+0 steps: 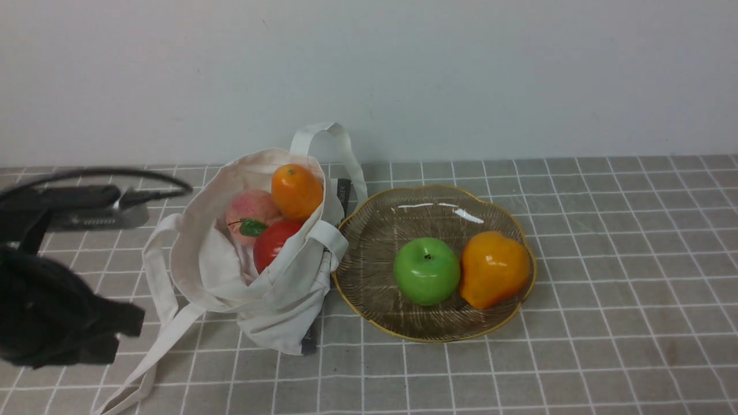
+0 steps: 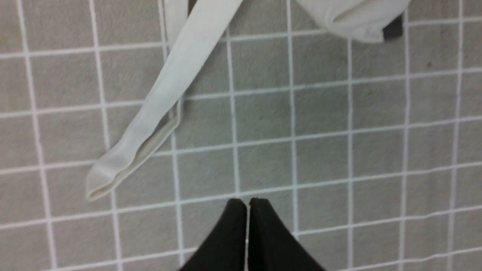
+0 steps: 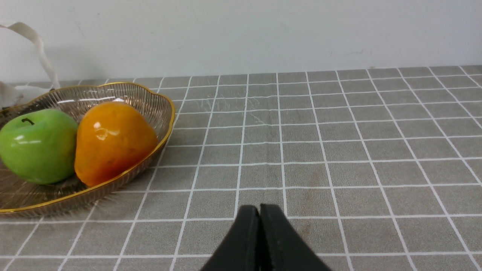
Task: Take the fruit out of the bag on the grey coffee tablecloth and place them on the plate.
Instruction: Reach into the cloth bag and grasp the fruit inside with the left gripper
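Left wrist view: bag point(image 2: 354, 19) beyond pincer point(image 2: 247, 203)

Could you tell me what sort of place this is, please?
Probably a staged robot test table: a grid tablecloth against a bare white wall, glossy toy fruit on the plate, a black robot arm.

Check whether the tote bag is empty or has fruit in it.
Not empty. The bag gapes open, with an orange, a pink peach and a red fruit inside.
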